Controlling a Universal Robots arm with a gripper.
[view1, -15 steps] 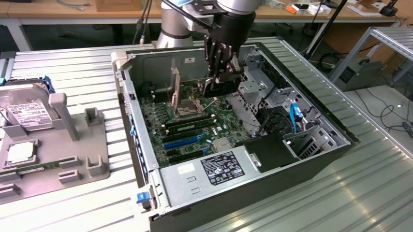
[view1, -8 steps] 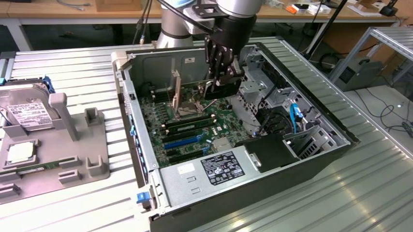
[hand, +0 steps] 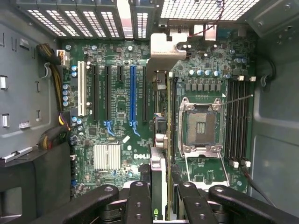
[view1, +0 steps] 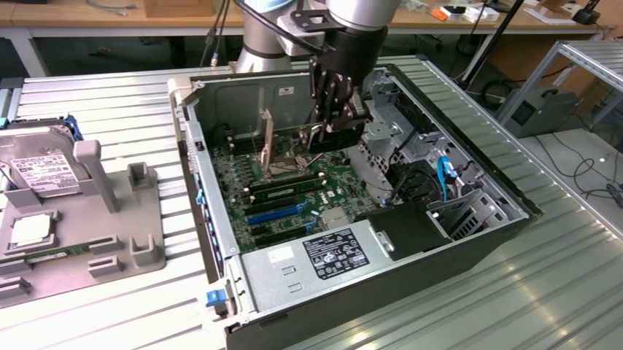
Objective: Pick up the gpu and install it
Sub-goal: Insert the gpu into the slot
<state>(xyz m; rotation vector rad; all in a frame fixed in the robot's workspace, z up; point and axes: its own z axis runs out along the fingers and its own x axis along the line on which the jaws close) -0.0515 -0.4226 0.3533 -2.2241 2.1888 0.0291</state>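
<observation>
Step in hand: install, the pick-up looks done; gripper (hand: 160, 185) sits inside the computer case (view1: 209, 219), fingers closed on either side of the gpu (hand: 160, 158), so I read it as clamped on the card; gpu is held on edge, inside the case, over the motherboard (hand: 122, 122), between the row of expansion slots and the CPU socket (hand: 200, 123); its silver bracket (hand: 166, 49) points at the case's vented rear wall; I can't tell if the card's lower edge is touching a slot, but it looks not yet seated; judgement: seating calls for the card edge lined up along one slot, the bracket meeting the rear opening of the case, and a straight push into the board with no tilt; risk is a skewed card catching on the slot end or on the socket frame just beside it.

Containers: the case lies on its side, open; inside it are the motherboard with a blue slot (hand: 132, 93), memory sticks (view1: 284, 191) near the socket, the power supply (view1: 322, 255) at the case's near end, and a blue cable (view1: 446, 175) by the drive bays; outside the case, on the exterior view's left, a grey tray (view1: 117, 240) holds the hard drive (view1: 39, 171) with white label, well apart from the gripper.
</observation>
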